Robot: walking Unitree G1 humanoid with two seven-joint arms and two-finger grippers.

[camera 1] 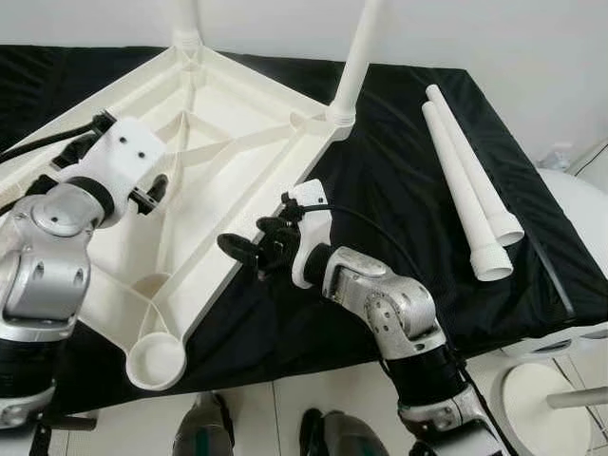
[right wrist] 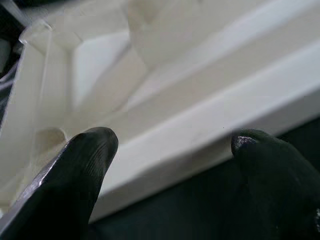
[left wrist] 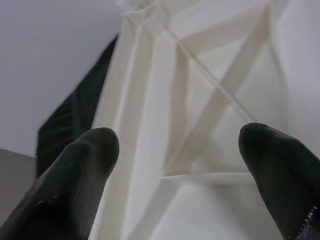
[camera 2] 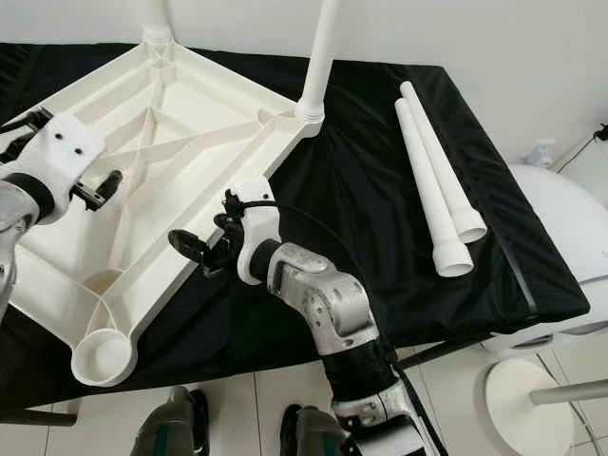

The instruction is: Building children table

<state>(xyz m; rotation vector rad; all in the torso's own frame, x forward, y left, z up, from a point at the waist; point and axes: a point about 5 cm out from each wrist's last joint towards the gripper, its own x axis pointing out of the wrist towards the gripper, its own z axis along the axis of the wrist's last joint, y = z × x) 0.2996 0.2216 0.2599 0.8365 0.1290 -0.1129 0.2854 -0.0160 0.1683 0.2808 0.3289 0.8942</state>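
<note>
The white plastic table top [camera 1: 237,142] lies upside down on a black-covered table [camera 1: 399,161]. Two white legs stand in its far corner sockets [camera 1: 356,57], and its near corner socket [camera 1: 157,361] holds nothing. Two loose white legs [camera 1: 465,180] lie side by side on the cloth to the right. My left gripper [camera 1: 142,195] hovers open over the ribbed underside near the top's left side, its fingers [left wrist: 85,165] apart. My right gripper [camera 1: 252,245] is open at the top's near right rim [right wrist: 200,125], with one finger either side of the edge and nothing held.
A white rounded seat [camera 1: 579,209] and a round white base [camera 1: 537,399] stand on the tiled floor at the right. My feet [camera 1: 204,427] are at the front edge of the black table. Bare cloth lies between the table top and the loose legs.
</note>
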